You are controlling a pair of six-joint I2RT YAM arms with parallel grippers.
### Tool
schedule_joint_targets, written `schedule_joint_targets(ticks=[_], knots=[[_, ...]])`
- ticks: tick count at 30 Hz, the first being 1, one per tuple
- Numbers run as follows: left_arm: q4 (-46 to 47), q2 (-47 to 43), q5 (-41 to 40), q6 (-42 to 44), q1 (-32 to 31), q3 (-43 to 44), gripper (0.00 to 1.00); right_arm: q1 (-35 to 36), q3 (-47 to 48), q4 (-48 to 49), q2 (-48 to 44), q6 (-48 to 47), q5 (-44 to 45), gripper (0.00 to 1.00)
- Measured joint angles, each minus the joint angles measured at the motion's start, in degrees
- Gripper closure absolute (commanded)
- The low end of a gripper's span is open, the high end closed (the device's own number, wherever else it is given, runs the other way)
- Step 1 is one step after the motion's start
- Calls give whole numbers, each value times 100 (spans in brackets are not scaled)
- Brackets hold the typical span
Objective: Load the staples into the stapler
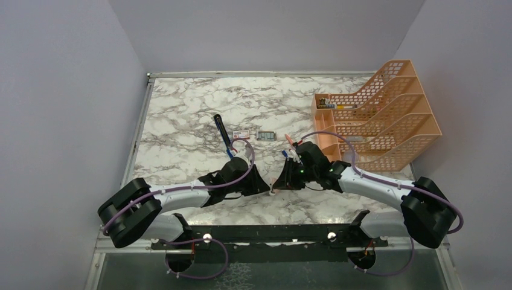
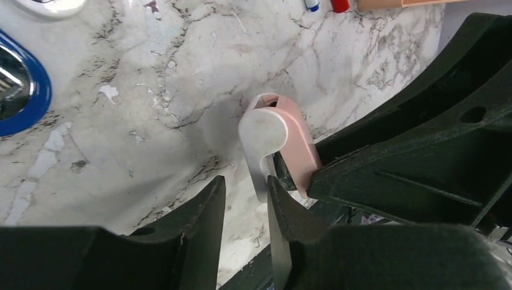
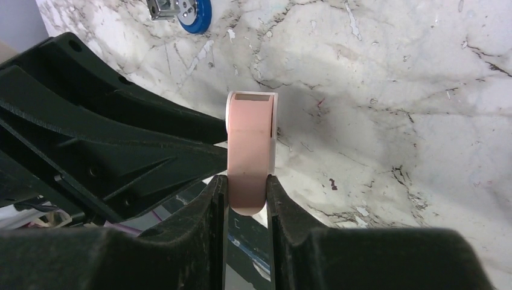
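My right gripper (image 3: 247, 180) is shut on the lower end of a small pink-and-white piece (image 3: 250, 145), holding it upright just above the marble near the table's front. My left gripper (image 2: 244, 181) faces it from the other side. Its jaws stand narrowly apart around the white tab (image 2: 261, 136) of that piece: the right finger touches it, the left finger does not. The blue stapler (image 1: 221, 132) lies open on the marble behind the left arm, its silver channel showing (image 2: 9, 84). The staples' red-and-white sleeve (image 1: 241, 134) and grey tray (image 1: 265, 136) lie to the right of it.
An orange tiered file rack (image 1: 380, 115) fills the back right of the table. Blue-capped and red-capped pens (image 1: 291, 146) lie just behind my right wrist. Both arms cross the front middle, fingertips nearly meeting.
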Motion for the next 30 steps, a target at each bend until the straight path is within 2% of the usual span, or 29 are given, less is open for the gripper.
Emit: schedule_joint_targets(ticks=[5, 11, 21, 27, 30], knots=[[210, 109, 59, 24, -76, 0, 71, 0, -22, 33, 9, 44, -15, 75], [334, 162, 125, 42, -90, 0, 79, -9, -31, 37, 37, 61, -31, 75], [476, 367, 291, 46, -90, -31, 81, -11, -44, 37, 153, 98, -131, 75], [533, 424, 426, 76, -87, -66, 81, -11, -63, 46, 225, 131, -216, 70], [629, 614, 592, 105, -90, -66, 86, -11, -153, 114, 310, 131, -289, 69]])
